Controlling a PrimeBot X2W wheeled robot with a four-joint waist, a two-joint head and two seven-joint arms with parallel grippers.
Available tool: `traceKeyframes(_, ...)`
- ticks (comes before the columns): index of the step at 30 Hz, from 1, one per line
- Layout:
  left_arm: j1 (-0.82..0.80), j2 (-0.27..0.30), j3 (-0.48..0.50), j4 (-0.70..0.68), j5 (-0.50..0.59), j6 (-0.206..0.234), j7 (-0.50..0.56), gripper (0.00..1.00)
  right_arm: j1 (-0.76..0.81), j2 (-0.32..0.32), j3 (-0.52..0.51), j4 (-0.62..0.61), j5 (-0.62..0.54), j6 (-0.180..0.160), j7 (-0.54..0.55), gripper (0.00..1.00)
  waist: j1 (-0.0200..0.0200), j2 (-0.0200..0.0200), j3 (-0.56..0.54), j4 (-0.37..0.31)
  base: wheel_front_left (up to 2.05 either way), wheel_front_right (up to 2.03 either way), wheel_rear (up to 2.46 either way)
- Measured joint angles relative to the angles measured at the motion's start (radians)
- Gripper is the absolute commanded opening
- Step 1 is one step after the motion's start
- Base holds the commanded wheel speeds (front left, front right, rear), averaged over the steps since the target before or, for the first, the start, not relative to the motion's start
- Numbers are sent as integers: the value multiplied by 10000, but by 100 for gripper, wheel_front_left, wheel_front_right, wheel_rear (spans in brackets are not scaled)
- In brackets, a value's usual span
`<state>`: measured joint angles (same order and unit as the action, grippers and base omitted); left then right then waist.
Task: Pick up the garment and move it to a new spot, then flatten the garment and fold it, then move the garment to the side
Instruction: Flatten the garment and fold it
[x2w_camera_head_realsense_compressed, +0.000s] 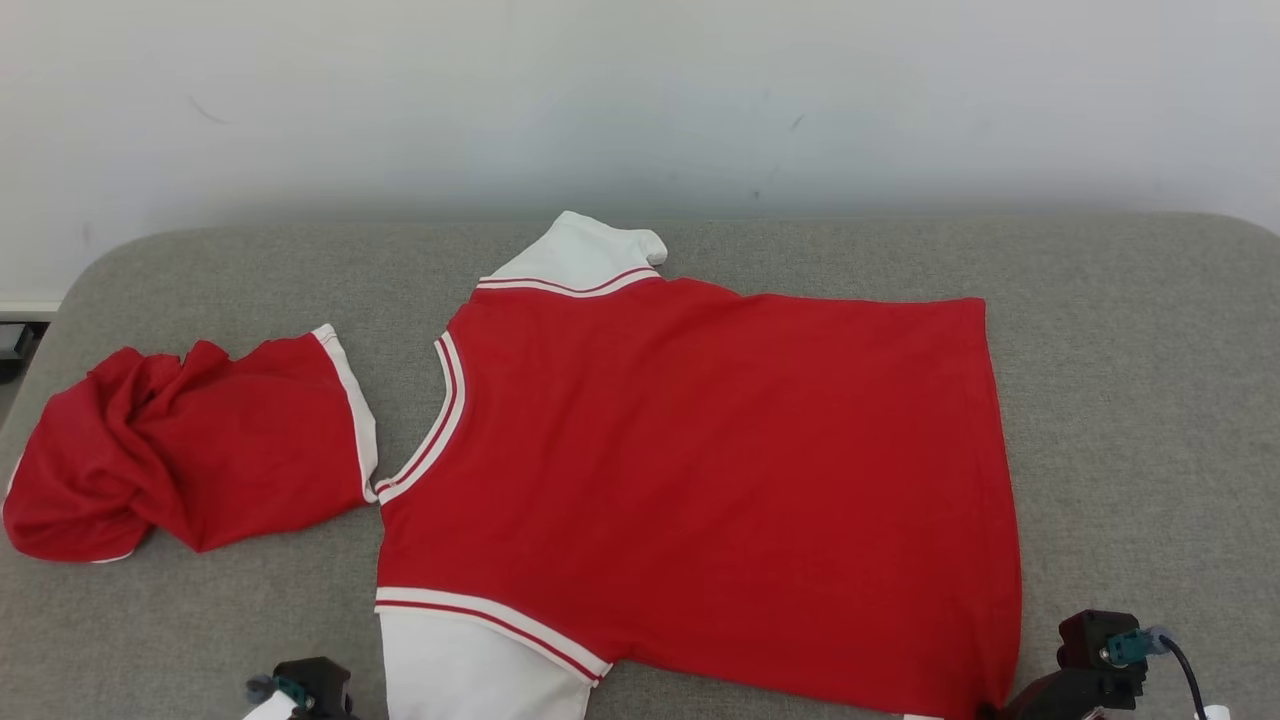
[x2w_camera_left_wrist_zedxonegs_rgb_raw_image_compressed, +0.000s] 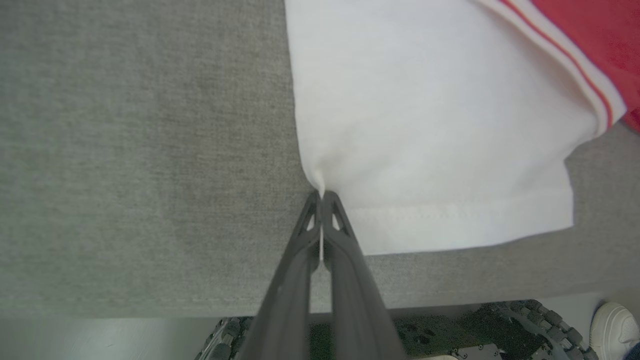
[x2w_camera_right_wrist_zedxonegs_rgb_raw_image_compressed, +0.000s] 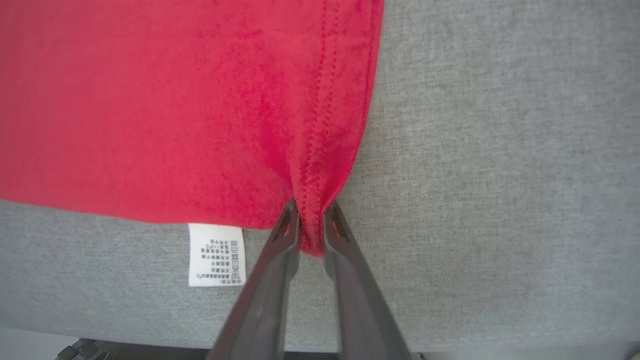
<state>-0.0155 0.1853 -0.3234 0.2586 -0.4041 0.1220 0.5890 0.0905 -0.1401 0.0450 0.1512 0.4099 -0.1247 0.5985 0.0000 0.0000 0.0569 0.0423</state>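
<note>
Head view: a red shirt lies flat on the grey cushion, with a crumpled red garment just beside it. Left wrist view: the left gripper pinches the corner of the white sleeve. Right wrist view: the right gripper clamps the corner of the red hem.

Head view high, angled down over the whole garment, left wrist view close on its white sleeve, right wrist view close on its red hem corner, both shared with head view's bottom edge
</note>
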Motion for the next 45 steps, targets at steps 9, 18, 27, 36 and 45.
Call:
traceKeyframes(9,-106,-23,54,-44,-104,-88,-21,0,14,84,-159,-255,-69,0,86,0,0,0,9,-35,0,0,0)
traceKeyframes(18,-96,-79,136,-213,-297,-176,-190,0,89,86,-385,-337,-69,0,174,0,0,1,-88,-26,0,0,0)
traceKeyframes(27,-58,-307,759,-1413,-894,-182,-878,0,276,328,-846,-1304,660,15,61,0,0,-1,-259,13,0,0,0)
traceKeyframes(36,-931,-368,961,-1958,-1164,-433,-1103,0,-151,339,-1053,-1645,830,19,-10,0,0,0,-237,-41,0,0,0)
traceKeyframes(45,-2683,-504,1124,-1371,-1133,-416,-1085,0,-1398,445,-1007,-1486,1018,17,23,0,1,1,230,-255,0,0,0)
